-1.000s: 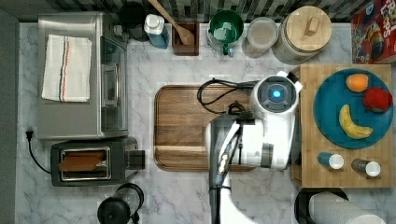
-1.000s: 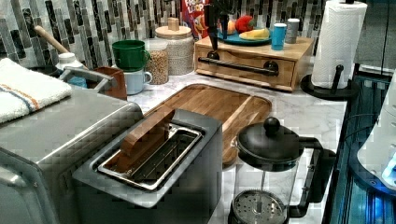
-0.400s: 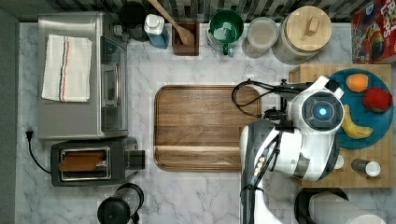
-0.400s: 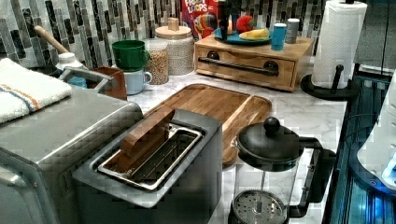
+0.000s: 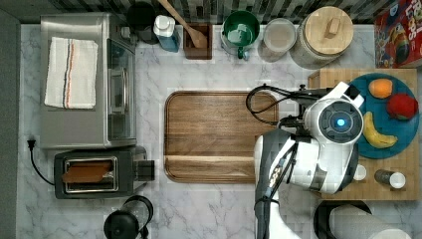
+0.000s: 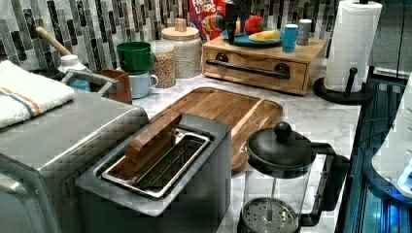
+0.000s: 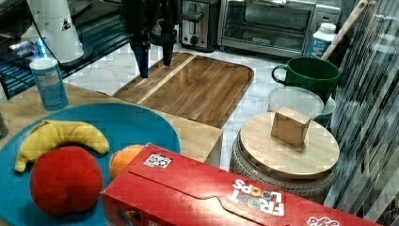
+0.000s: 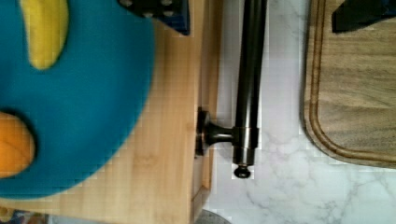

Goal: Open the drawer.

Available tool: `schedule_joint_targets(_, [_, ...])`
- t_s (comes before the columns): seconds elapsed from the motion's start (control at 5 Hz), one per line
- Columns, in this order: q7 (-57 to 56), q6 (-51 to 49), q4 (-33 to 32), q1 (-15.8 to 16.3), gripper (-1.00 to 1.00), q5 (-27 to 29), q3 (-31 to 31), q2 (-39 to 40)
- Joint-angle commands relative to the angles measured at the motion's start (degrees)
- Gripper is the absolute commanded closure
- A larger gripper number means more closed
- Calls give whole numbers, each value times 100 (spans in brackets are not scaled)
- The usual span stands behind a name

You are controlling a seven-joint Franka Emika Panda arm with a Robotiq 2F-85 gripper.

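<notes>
Right view: "FROOT LOOPS" cereal box

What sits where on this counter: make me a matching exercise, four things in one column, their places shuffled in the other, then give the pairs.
Things:
1. banana
2. towel
3. spoon
4. drawer

Places:
A. in the brown holder
B. on top of the oven
C. in the wooden stand
D. on the blue plate

Pairs: 1-D, 2-B, 3-A, 4-C.
</notes>
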Motion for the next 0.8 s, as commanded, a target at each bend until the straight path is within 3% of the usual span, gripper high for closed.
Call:
schedule_joint_targets(0.2, [321, 554, -133, 140, -100, -161, 154, 463])
schedule_joint_targets(0.4, [249, 835, -169, 64, -100, -145, 96, 654])
schedule_joint_targets(0.8, [918, 933, -218, 204, -100, -415, 25, 895])
